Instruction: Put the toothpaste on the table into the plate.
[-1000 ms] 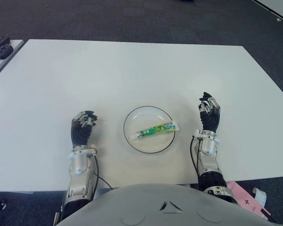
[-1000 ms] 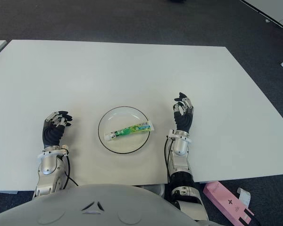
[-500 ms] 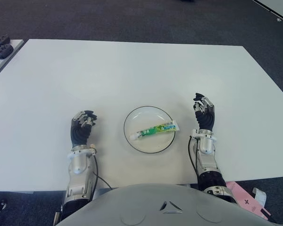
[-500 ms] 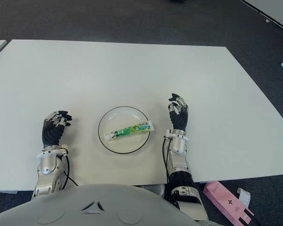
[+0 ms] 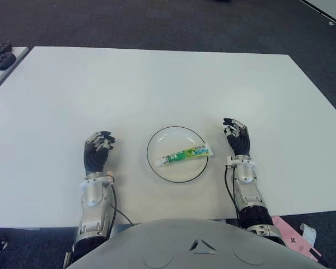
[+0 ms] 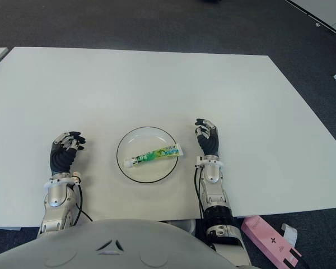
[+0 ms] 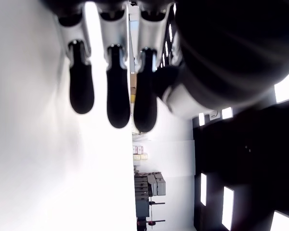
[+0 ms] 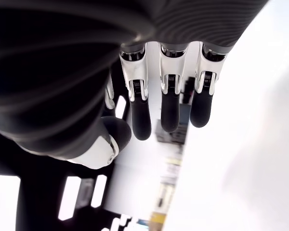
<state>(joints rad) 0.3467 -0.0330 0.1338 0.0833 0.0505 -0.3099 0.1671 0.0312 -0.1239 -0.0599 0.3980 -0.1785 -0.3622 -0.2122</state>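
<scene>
Beside the plate [image 5: 157, 168], where the toothpaste [image 5: 183, 154] already lay, my empty right hand [image 5: 237, 141], fingers loosely apart, had drifted nearer; left hand [image 5: 97, 154] idled, so I judged the job done.

Head stereo pair looks down on the table [image 5: 157, 84]; wrist cameras sit close behind fingers [image 8: 169, 103].

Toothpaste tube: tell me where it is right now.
The toothpaste tube lies across the plate near the table's front edge, its right end overhanging the rim. The left hand and right hand flank the plate, both empty.
</scene>
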